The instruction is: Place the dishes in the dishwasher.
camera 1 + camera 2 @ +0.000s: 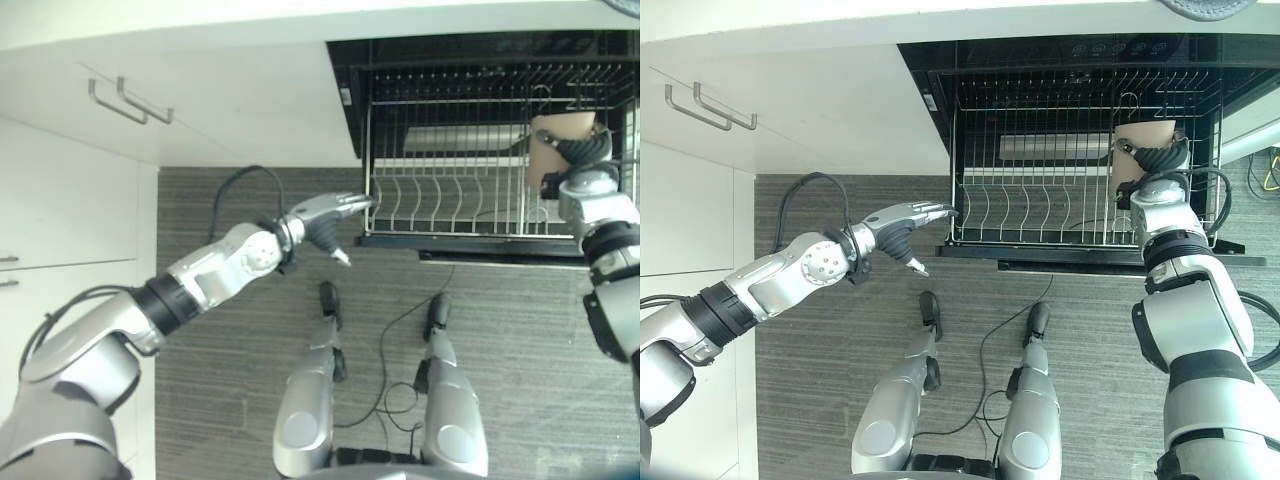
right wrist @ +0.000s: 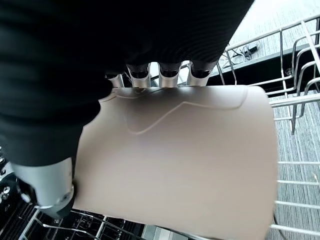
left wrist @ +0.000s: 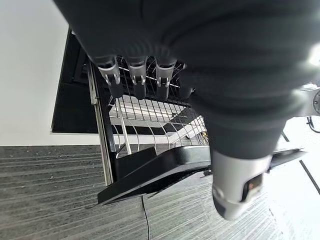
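A beige cup hangs over the right part of the dishwasher's pulled-out wire rack, held in my right hand. The right wrist view has the cup close up, with fingers curled over its far side and the thumb on the near side. My left hand reaches toward the rack's front left corner with its fingers stretched out straight. In the left wrist view those fingers point at the rack's wire edge, and nothing is held.
The open dishwasher sits under a white counter. White cabinet doors with metal handles stand to the left. The rack's tines carry no dishes. Grey striped floor lies below.
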